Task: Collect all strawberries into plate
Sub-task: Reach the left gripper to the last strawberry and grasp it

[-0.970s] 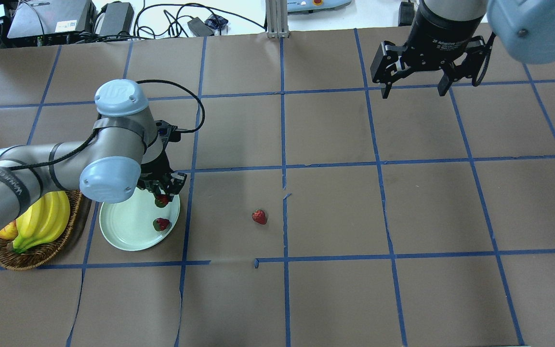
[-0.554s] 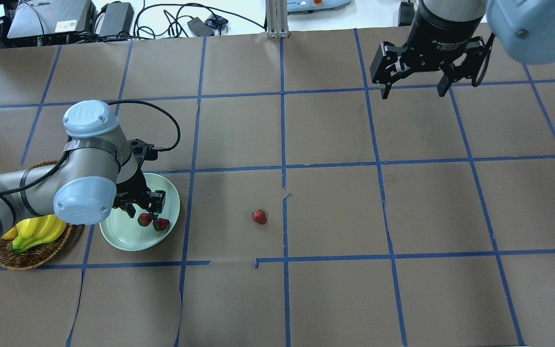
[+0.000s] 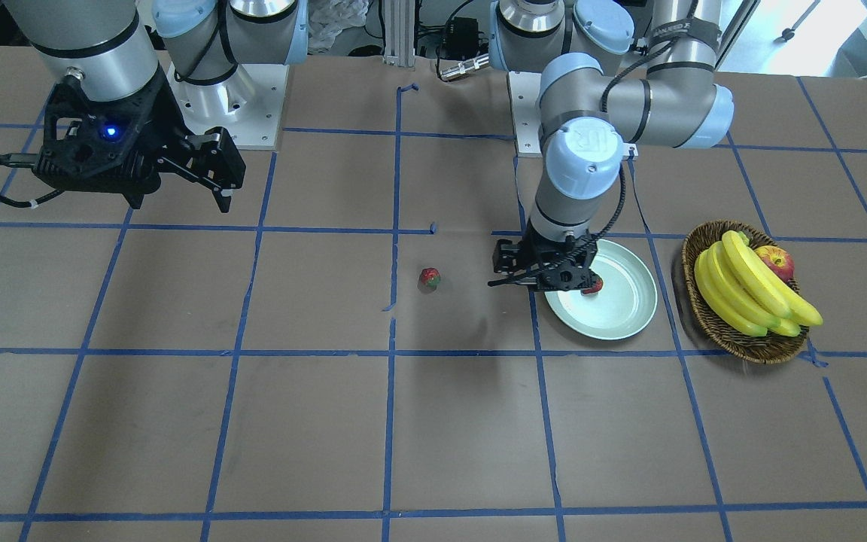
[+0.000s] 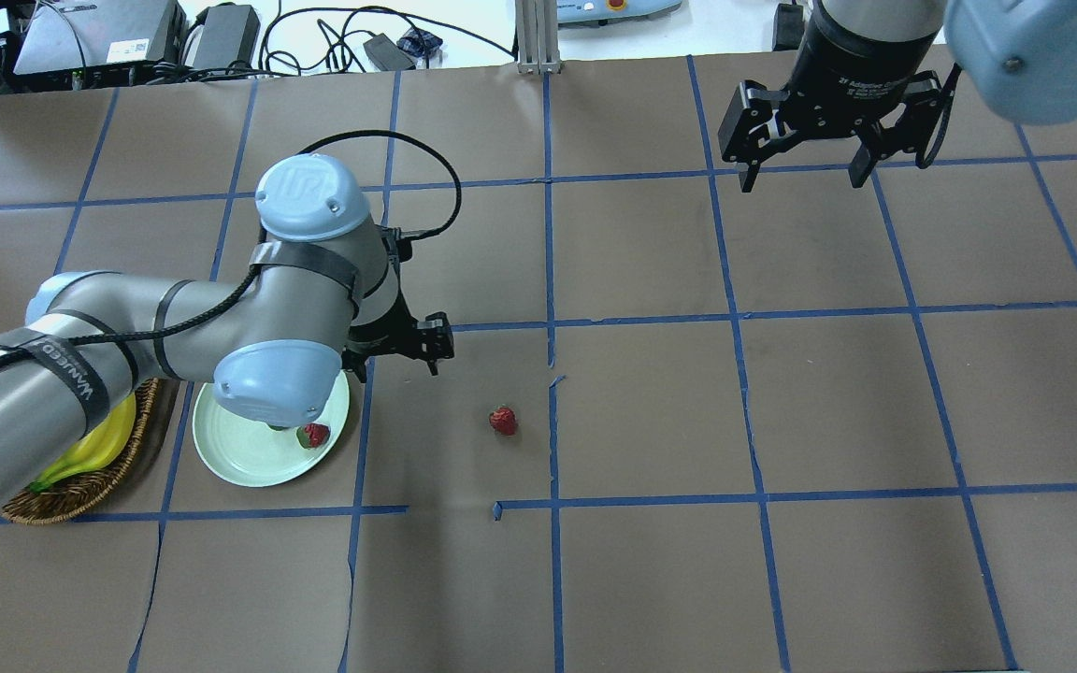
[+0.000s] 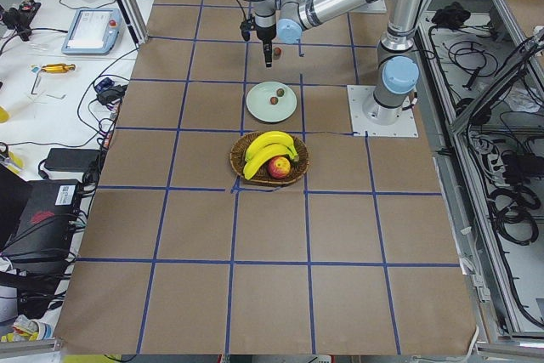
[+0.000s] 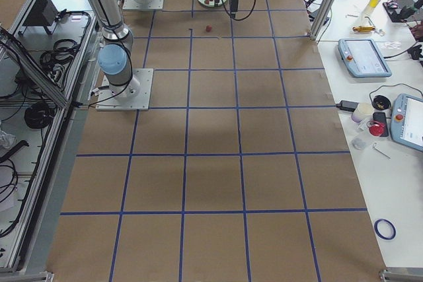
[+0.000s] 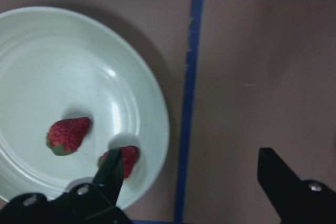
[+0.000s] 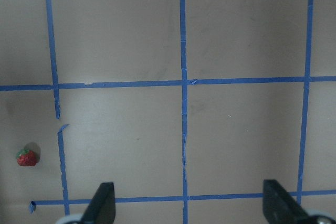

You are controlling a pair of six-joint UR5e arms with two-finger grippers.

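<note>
Two strawberries (image 7: 68, 135) lie in the plate (image 7: 52, 61); one is partly hidden behind a left gripper (image 7: 191, 156) finger. Third strawberry (image 4: 502, 420) sits on the table (image 4: 651, 411), well apart. Left gripper spread, empty, at the plate's edge. Right gripper (image 4: 802, 179) spread, empty, far off. Basket (image 3: 765, 354) holds bananas (image 3: 742, 290) and an apple (image 3: 776, 262).

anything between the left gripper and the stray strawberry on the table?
No. The overhead view shows only bare paper between the left gripper and the strawberry.

Left arm (image 4: 221, 318) overhangs plate (image 4: 239, 453); loose strawberry (image 4: 502, 420) lies well apart.
</note>
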